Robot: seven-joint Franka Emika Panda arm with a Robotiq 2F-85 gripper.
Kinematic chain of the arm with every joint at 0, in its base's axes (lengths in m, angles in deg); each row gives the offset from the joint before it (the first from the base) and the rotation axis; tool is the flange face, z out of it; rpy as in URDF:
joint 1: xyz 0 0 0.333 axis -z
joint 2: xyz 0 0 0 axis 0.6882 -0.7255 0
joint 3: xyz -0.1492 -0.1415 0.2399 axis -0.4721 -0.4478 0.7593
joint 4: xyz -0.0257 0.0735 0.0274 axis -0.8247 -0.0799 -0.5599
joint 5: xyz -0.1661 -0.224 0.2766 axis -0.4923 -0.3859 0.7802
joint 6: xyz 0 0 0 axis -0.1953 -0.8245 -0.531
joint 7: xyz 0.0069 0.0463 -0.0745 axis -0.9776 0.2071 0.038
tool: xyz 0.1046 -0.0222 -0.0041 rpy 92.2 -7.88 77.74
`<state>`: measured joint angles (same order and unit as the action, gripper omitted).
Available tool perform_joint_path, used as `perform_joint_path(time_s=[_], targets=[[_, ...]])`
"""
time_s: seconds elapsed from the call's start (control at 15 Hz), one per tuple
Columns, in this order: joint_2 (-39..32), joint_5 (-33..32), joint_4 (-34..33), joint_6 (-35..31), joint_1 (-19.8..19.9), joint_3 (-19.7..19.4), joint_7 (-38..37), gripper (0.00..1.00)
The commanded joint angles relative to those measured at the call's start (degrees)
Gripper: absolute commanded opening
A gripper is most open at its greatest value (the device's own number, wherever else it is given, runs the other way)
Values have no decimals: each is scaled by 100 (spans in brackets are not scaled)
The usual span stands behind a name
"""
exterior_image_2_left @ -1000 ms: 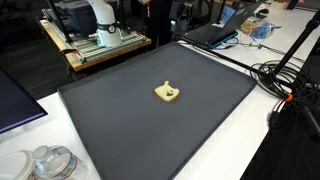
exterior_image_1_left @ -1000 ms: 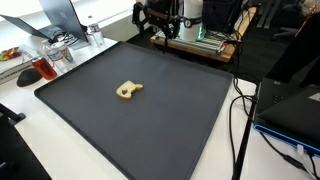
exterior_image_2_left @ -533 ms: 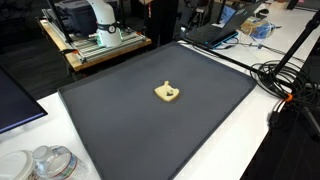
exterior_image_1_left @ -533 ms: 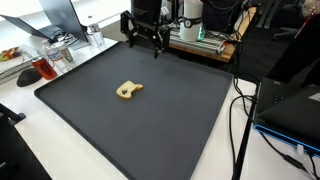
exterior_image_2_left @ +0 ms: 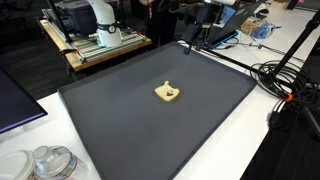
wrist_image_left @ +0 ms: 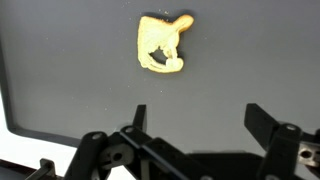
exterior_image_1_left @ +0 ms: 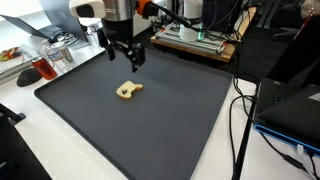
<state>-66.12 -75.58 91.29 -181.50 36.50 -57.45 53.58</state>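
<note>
The fingers (wrist_image_left: 139, 122) stand spread wide and empty above the dark mat (wrist_image_left: 60, 80). Just ahead of them, clear of both tips, the small yellow piece (wrist_image_left: 163, 45) lies flat on the mat. This looks like the approach step. The next move calls for carrying the fingers forward over the piece, then lowering them to straddle it.

The black mat (exterior_image_1_left: 150, 130) carries one small tan piece (exterior_image_1_left: 129, 90).

exterior views: raised, oblique, both share mat (exterior_image_1_left: 175, 125) | wrist: near, looking down
</note>
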Motion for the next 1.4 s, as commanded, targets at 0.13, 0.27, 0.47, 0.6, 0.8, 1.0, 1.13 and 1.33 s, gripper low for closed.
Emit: perform_joint_path(time_s=[0.13, 0.27, 0.47, 0.6, 0.8, 1.0, 1.13, 1.33], targets=[[-499, 600, -697, 141, 272, -77, 509, 100], [-552, 841, -713, 70, 419, -73, 680, 100], [-546, 1211, -589, -86, 652, -68, 930, 100], [-523, 1403, -460, -224, 789, -77, 1056, 100], [-449, 1504, -164, -572, 929, -119, 1208, 100], [-267, 1523, 355, -1084, 1041, -153, 1315, 100], [-56, 1541, 839, -1534, 1123, -167, 1397, 100], [329, 1581, 1563, -2151, 1233, -189, 1508, 100]])
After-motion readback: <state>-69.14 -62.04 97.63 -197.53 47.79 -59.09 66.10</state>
